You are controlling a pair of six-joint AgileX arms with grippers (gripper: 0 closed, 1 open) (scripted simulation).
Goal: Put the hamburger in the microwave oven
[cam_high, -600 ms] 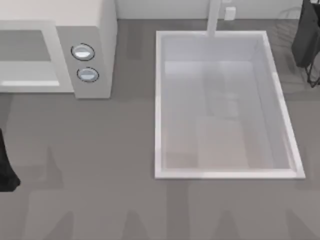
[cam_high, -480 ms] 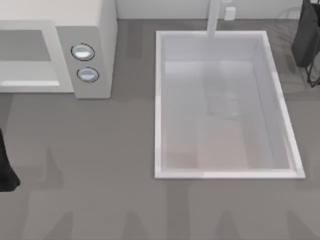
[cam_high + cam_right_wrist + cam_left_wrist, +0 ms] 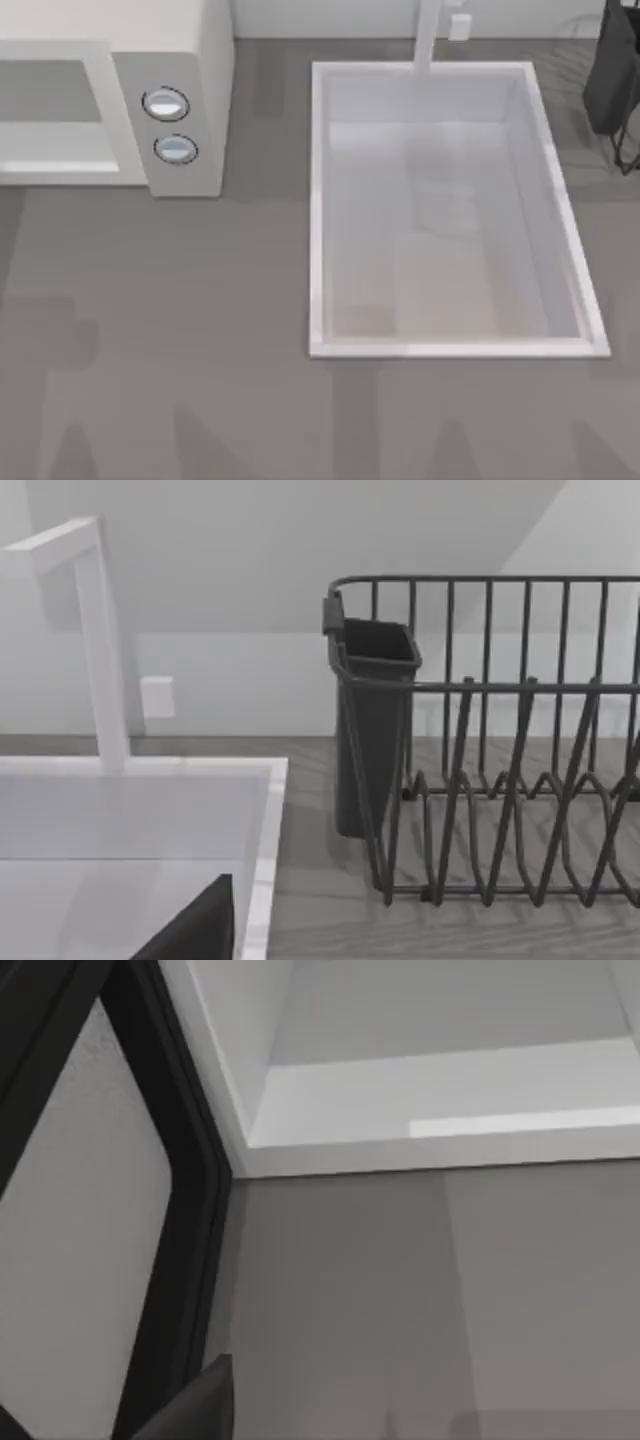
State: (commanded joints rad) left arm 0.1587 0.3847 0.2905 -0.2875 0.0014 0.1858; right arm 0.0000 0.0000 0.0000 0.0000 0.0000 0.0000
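Observation:
The microwave oven (image 3: 190, 60) stands at the table's back left, off-white, with two round knobs (image 3: 166, 104) on its side panel and its grey cavity (image 3: 50, 90) open. The left wrist view looks at that cavity (image 3: 430, 1100) from close by, with the dark-framed door (image 3: 170, 1180) swung out beside it. A dark edge of my left gripper (image 3: 190, 1410) shows in front of the microwave. A dark edge of my right gripper (image 3: 195, 925) shows over the sink's rim. The hamburger is out of view.
A white rectangular sink (image 3: 320, 200) with a faucet (image 3: 428, 35) takes up the table's middle and right. A dark wire dish rack (image 3: 500, 780) with a cutlery cup (image 3: 370, 720) stands at the back right (image 3: 615, 80). Bare grey counter (image 3: 180, 330) lies in front of the microwave.
The dark part of my left arm at the top view's left edge has moved out of that picture. Nothing else has shifted.

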